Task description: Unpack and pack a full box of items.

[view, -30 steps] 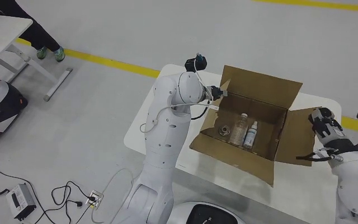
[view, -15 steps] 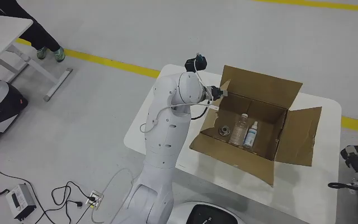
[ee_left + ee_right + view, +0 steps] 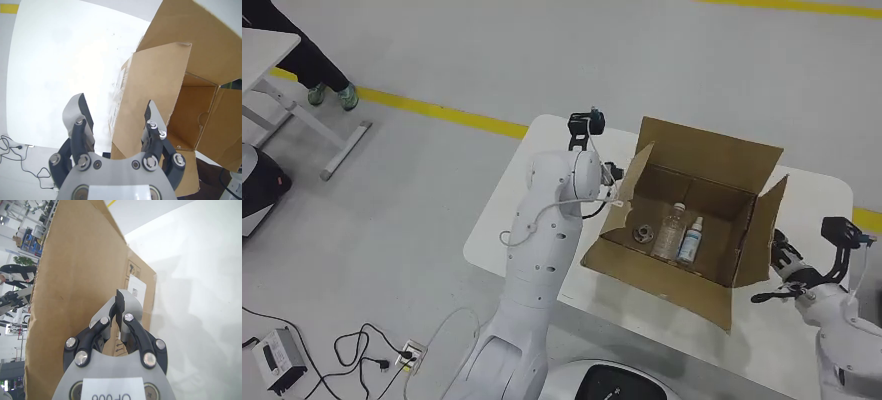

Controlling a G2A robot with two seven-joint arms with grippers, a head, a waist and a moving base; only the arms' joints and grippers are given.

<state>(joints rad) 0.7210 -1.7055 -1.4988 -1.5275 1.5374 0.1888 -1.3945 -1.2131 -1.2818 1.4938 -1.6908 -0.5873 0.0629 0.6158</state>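
Fingers of the left gripper (image 3: 117, 113) spread wide and empty near the table's (image 3: 532, 190) left edge, with the left flap (image 3: 151, 85) just beyond them. The box (image 3: 692, 160) holds two bottles (image 3: 670, 232) mid-table. The right gripper (image 3: 118, 311), pinched together on nothing, sits just outside the upright right flap (image 3: 75, 275).

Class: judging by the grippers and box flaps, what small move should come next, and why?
Probably the right gripper should nudge the right flap inward over the cardboard box: it is shut beside that flap's outer face, the flap stands upright, and the left gripper is open by the opposite flap.
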